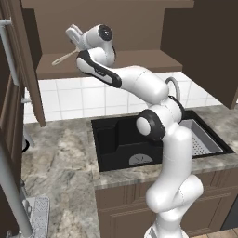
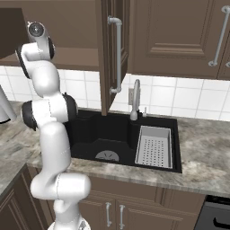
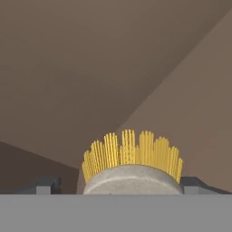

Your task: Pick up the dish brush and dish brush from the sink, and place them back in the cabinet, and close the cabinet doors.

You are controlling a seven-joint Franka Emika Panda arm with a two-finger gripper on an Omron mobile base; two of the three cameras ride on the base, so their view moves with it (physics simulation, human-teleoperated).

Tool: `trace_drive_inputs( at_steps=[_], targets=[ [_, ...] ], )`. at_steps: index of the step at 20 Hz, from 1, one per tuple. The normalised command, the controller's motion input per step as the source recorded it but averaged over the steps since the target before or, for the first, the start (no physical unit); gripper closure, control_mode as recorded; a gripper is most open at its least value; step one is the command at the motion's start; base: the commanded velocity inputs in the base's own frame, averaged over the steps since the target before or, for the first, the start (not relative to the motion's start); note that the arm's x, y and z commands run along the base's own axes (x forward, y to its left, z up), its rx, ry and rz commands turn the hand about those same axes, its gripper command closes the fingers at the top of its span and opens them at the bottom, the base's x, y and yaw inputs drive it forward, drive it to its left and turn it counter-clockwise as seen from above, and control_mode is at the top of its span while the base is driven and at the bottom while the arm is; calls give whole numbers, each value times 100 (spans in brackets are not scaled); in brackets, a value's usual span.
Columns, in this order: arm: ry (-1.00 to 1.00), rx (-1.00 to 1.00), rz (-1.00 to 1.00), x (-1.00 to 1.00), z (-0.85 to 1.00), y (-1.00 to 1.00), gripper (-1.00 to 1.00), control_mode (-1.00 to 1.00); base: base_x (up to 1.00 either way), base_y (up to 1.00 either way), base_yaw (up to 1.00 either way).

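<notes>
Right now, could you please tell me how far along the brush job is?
Done: the yellow brush is up in the cabinet, at shelf level. In hand: the gripper stands open around its head, so it looks released. Left: the doors are open and need closing. Where the other brush is I cannot tell, since the sink is dark.

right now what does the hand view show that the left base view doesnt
Hand view alone: the dish brush head end-on, yellow bristles fanned above its pale round base, between the open gripper fingertips. Left base view alone: the brush's long pale handle over the cabinet shelf, the black sink below and the arm. Both: the brush and the cabinet's brown interior.
</notes>
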Motion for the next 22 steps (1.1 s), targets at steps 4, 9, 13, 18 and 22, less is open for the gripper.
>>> trace_drive_inputs(
  at_steps=[4, 9, 13, 18, 22],
  targets=[
    [5, 0, -2, -5, 6, 0, -100, -100, 0, 0, 0],
    [4, 2, -2, -7, 4, 0, -100, -100, 0, 0, 0],
    [0, 2, -3, -11, 4, 0, -100, -100, 0, 0, 0],
    [0, 2, -4, -11, 0, 0, -100, -100, 0, 0, 0],
    [0, 2, -2, -13, 0, 0, -100, -100, 0, 0, 0]
  ],
)
